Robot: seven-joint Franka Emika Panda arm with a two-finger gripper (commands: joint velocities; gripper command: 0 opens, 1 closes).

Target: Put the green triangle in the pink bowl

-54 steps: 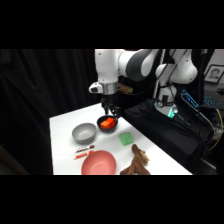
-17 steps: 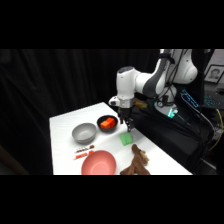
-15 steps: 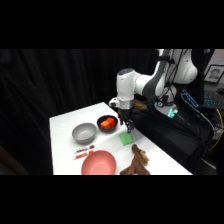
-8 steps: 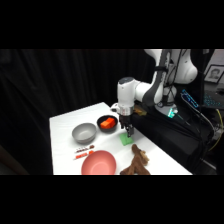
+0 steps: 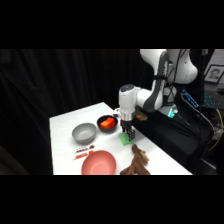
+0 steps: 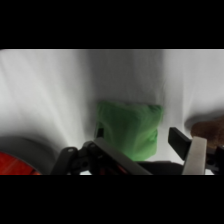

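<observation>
the gripper (image 5: 127,136) hangs low over the white table (image 5: 70,122), right above the green triangle (image 5: 124,140), which lies flat on the tabletop. in the wrist view the green triangle (image 6: 129,129) sits between the two spread fingers (image 6: 194,152), neither clearly touching it. the pink bowl (image 5: 98,163) stands apart at about 7 o'clock from the triangle. a grey bowl (image 5: 83,133) and a small black bowl (image 5: 107,123) holding an orange object (image 5: 106,122) sit at 10 o'clock. a brown lumpy figure (image 5: 137,161) lies near at 5 o'clock.
</observation>
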